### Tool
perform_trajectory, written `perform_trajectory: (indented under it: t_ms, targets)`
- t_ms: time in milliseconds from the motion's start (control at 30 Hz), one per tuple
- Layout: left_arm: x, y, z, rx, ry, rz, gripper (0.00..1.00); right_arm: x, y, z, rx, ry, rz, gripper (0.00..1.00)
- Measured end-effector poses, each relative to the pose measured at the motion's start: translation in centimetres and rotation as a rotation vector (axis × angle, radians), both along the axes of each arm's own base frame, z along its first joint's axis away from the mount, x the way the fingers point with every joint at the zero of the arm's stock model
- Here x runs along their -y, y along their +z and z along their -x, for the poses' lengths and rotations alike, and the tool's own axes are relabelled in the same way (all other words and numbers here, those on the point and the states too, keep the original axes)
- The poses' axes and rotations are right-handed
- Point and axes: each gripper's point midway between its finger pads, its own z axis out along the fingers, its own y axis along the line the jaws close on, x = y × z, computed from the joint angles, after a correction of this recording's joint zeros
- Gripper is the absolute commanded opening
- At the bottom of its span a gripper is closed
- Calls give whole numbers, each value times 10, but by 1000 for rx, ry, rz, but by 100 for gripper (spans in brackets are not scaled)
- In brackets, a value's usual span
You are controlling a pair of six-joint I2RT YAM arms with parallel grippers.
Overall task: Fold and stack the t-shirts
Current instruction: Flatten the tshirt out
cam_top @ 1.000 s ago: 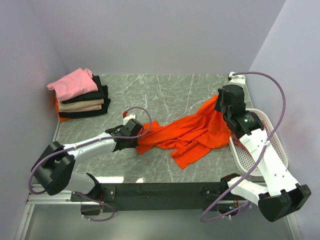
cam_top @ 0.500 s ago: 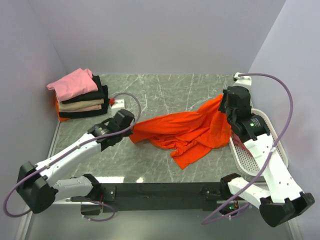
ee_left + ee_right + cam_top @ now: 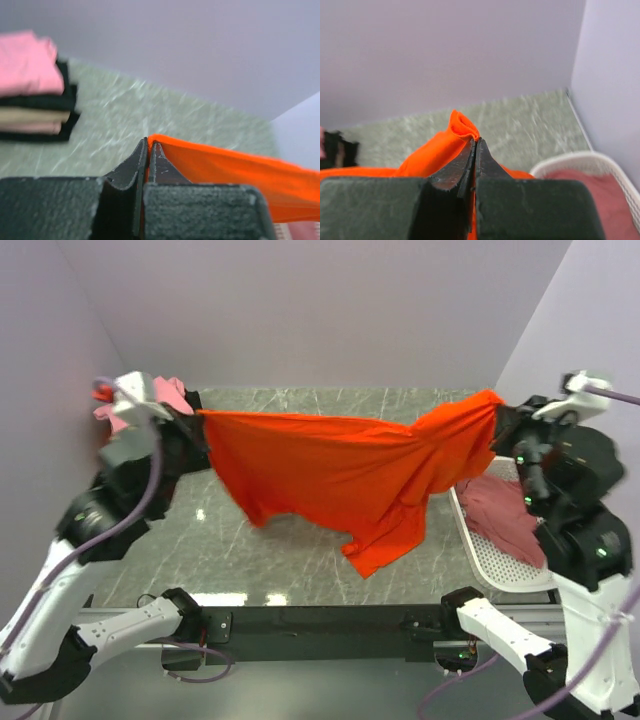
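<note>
stretching between the arms: the orange t-shirt [image 3: 340,465], held up in the air above the table [image 3: 300,405], its top edge pulled nearly straight from one gripper to the other.
orange t-shirt, lower part: hangs in loose folds, lowest right of the middle; whether the bottom flap touches the table i cannot tell.
left gripper [image 3: 148,145]: raised at the left, jaws closed tight on a corner of the orange cloth, which runs off to the right in the wrist view.
right gripper [image 3: 475,142]: raised at the right, jaws pinched together on a small bunched fold of the same shirt, which pokes up just past the fingertips.
folded stack [image 3: 31,97]: at the far left corner of the table, pink t-shirt [image 3: 25,67] on top, black and beige layers beneath; mostly hidden behind the left arm in the top view.
basket [image 3: 500,565]: white lattice, at the right edge of the table, beside the right arm.
rose-red t-shirt [image 3: 505,515]: lying loose inside the basket.
</note>
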Motion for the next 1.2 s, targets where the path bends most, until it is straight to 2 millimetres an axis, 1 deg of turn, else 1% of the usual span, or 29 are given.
perform_trajectory:
  t_ms: [67,133,200,267,333,367,433,500,533,600,667,733,767,833,867,900,933,1000,1067,1100,1133,1167,1200]
  targets:
    - [-9,41,13,90,-27,30,0,0,31,15,70,34,-12,0]
    - [-14,71,27,157,-65,50,1,-2,57,30,131,76,-19,0]
    - [-19,99,42,222,-106,71,1,-6,85,49,199,133,-27,0]
    - [-24,124,58,283,-150,92,1,-8,113,73,278,187,-34,0]
    - [-30,149,77,349,-193,114,1,-9,145,107,379,253,-38,0]
    - [-32,158,85,376,-217,123,1,-9,157,121,423,277,-42,0]
    - [-34,172,100,423,-262,136,1,-9,178,154,518,332,-44,0]
    - [-34,178,111,451,-301,141,1,-9,189,178,581,372,-42,0]
    - [-34,180,114,460,-315,143,1,-9,191,187,600,389,-39,0]
    - [-32,180,116,467,-333,143,1,-11,194,198,628,416,-33,0]
    - [-26,176,110,452,-337,133,1,-14,194,194,630,428,-24,0]
    - [-16,167,94,413,-329,105,1,-21,185,173,586,431,-11,0]
    - [-8,161,82,387,-318,86,1,-26,176,155,545,430,-3,0]
    - [11,143,49,312,-292,31,1,-38,157,113,453,423,12,0]
    - [21,131,30,270,-278,1,1,-45,144,86,391,415,22,0]
    - [32,115,7,217,-263,-36,1,-50,134,64,348,406,30,0]
    - [39,96,-20,159,-240,-76,1,-58,118,33,278,396,43,0]
    - [46,53,-68,47,-203,-139,1,-73,81,-30,140,380,69,0]
    - [41,-1,-116,-90,-159,-193,1,-85,50,-78,40,373,86,0]
    - [35,-25,-136,-151,-138,-210,1,-91,29,-107,-24,369,96,0]
    - [30,-45,-151,-201,-126,-220,1,-96,8,-130,-84,366,103,0]
    - [25,-59,-162,-236,-119,-224,1,-99,-12,-151,-145,360,110,0]
    - [19,-71,-170,-267,-112,-226,1,-101,-23,-164,-174,357,113,0]
